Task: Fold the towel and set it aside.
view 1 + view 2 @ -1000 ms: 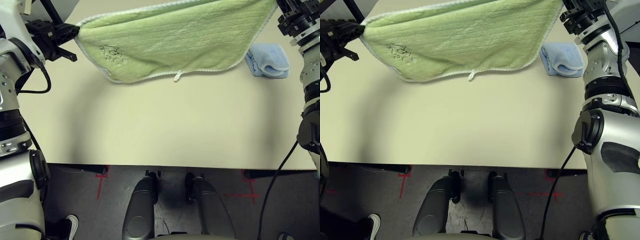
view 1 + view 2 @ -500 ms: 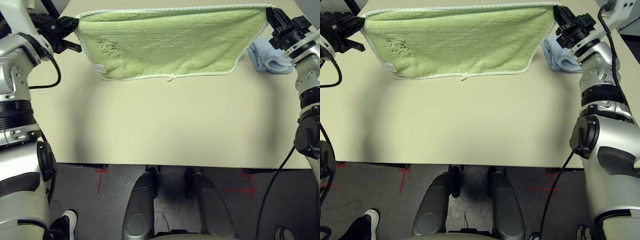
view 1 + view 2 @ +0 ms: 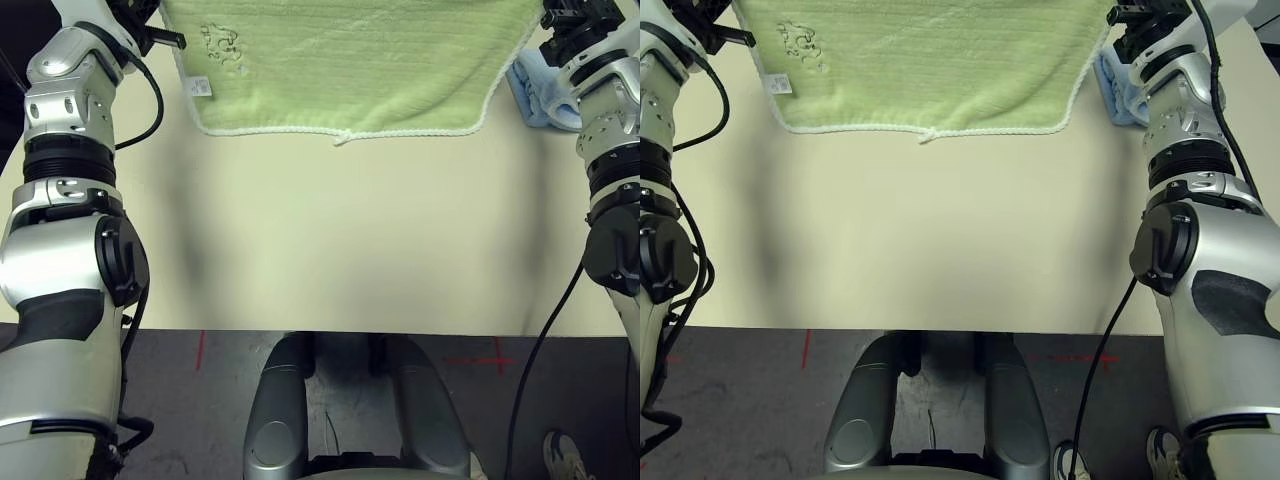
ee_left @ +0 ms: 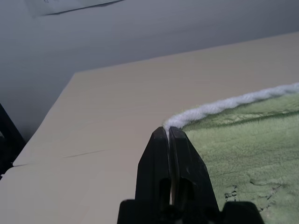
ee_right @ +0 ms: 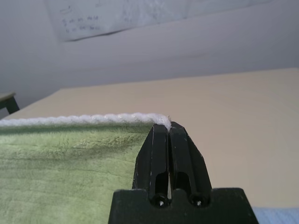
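The light green towel (image 3: 350, 60) with white edging is stretched flat between my two grippers over the far half of the table. Its dark embroidery (image 3: 222, 45) and small white tag (image 3: 197, 87) are near the left side. The lower hem runs straight across, and I cannot tell whether it touches the table. My left gripper (image 4: 168, 133) is shut on the towel's left upper corner. My right gripper (image 5: 168, 126) is shut on the right upper corner. In the head views both grippers sit at the top edge, left gripper (image 3: 155, 25) and right gripper (image 3: 565, 18).
A small folded light blue cloth (image 3: 535, 90) lies on the table just beyond the towel's right edge, under my right forearm. The beige table (image 3: 340, 240) is bare from the towel's hem to its front edge.
Both arms have stretched forward, carrying the held corners away from me and past the top of the head views. The towel has gone from sagging to taut, and its hem has shifted a little farther off.
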You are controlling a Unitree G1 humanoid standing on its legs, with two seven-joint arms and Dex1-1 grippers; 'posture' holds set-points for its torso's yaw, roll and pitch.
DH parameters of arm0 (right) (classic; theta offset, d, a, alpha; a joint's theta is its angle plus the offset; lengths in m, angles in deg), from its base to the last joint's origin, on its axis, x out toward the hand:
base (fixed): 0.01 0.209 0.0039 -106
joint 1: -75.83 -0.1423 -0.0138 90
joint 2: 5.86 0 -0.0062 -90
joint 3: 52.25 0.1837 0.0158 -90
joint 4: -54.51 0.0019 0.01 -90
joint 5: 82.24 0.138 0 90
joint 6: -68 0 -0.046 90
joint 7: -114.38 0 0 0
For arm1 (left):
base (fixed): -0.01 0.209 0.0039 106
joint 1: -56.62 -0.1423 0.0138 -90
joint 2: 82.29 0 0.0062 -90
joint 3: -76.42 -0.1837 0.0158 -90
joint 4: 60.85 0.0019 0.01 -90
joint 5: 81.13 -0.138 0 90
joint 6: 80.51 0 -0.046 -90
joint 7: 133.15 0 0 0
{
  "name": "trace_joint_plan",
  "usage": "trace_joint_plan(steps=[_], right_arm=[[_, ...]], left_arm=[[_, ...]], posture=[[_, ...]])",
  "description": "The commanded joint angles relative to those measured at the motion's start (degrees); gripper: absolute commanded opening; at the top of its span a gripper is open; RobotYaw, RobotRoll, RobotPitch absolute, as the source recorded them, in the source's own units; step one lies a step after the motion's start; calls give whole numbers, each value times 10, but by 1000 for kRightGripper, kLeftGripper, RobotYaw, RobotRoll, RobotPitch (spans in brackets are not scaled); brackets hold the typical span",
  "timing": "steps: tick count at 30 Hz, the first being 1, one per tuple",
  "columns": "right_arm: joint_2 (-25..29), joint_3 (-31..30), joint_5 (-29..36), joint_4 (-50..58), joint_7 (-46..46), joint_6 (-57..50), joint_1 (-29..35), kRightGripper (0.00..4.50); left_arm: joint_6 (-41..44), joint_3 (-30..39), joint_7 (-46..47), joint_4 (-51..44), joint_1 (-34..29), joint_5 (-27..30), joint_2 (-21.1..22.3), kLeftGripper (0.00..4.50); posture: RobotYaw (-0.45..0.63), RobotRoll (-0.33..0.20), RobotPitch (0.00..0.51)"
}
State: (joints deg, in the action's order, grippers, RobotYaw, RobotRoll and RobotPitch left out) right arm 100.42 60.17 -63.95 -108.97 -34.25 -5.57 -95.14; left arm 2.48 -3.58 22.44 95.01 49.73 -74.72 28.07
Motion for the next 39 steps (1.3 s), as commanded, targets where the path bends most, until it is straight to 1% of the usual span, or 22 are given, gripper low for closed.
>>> trace_joint_plan(steps=[1, 5, 9, 13, 16, 19, 21, 24, 28, 31, 35, 39], right_arm=[[41, 41, 18, -4, -21, 28, -12, 0], [37, 49, 21, -6, -5, 31, -15, 0], [30, 48, 19, -6, 22, 22, -5, 0], [28, 46, 24, -2, 75, 6, 11, 0], [34, 51, 34, 5, 111, -9, 30, 0], [43, 55, 40, 11, 150, -39, 42, 0], [47, 52, 43, 13, 174, -65, 43, 0], [55, 43, 44, 15, 214, -108, 45, 0], [66, 28, 34, 20, 262, -148, 57, 0], [81, 0, 16, 27, 328, -201, 78, 0], [99, -45, -11, 42, 410, -250, 106, 0], [116, -103, -52, 61, 491, -254, 135, 0]], left_arm=[[-54, 31, 36, 31, 20, 6, 20, 18], [-79, 40, 26, 40, 20, 13, 23, 18], [-78, 39, 15, 42, -2, 10, 36, 18], [-89, 47, -11, 30, -29, 20, 37, 18], [-87, 64, -51, -9, -69, 45, 32, 18], [-59, 66, -85, -64, -104, 60, 31, 18], [4, 58, -124, -94, -116, 69, 38, 18], [120, 31, -210, -182, -157, 88, 53, 18], [231, 22, -262, -294, -211, 113, 78, 18], [308, 11, -311, -362, -252, 128, 111, 18], [381, -8, -373, -427, -305, 142, 153, 18], [422, -23, -411, -468, -345, 147, 185, 18]], posture=[[31, 0, 405], [37, 0, 396], [44, 0, 399], [38, 0, 401], [32, 0, 401], [25, 0, 397], [26, 0, 396], [27, 0, 395], [29, 0, 392], [32, 0, 388], [32, 0, 383], [30, 0, 375]])
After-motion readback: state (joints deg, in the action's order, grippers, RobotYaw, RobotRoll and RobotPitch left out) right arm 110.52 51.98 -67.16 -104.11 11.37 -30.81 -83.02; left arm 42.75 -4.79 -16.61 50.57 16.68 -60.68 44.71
